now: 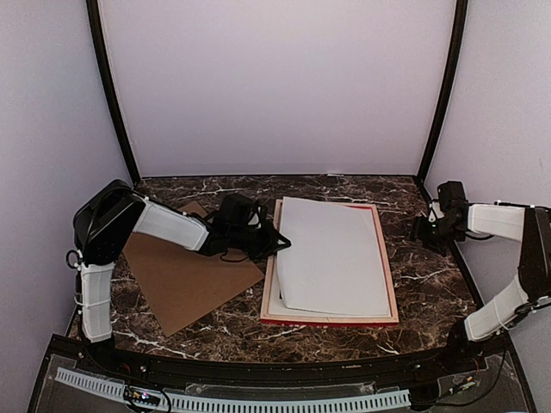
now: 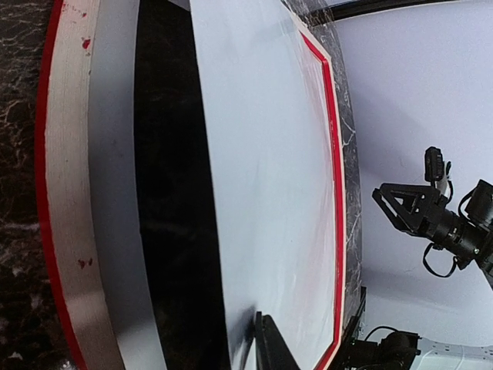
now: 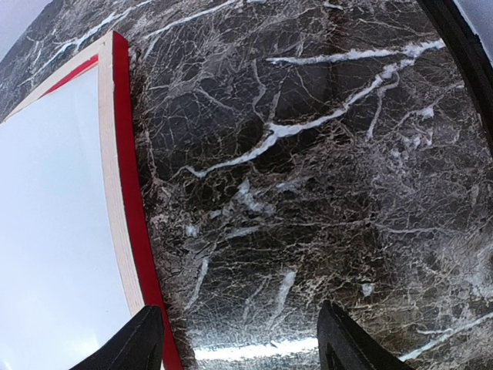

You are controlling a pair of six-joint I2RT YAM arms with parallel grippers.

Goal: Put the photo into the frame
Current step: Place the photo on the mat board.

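Note:
The frame (image 1: pixel 331 319) lies flat on the marble table, pale wood side up with red showing along its edges. Over it lies the photo (image 1: pixel 331 254), showing only a plain white face. In the left wrist view the photo's (image 2: pixel 262 154) near edge is lifted, with dark shadow between it and the frame's rail (image 2: pixel 69 193). My left gripper (image 1: pixel 275 243) pinches that left edge; one fingertip (image 2: pixel 268 347) rests on the sheet and the other is hidden beneath. My right gripper (image 1: pixel 424 228) hangs open over bare table just right of the frame (image 3: pixel 115 193).
A brown backing board (image 1: pixel 185 280) lies flat left of the frame, partly under my left arm. White walls close in the back and both sides. Dark marble (image 3: pixel 308 154) runs from the frame's right edge to the wall.

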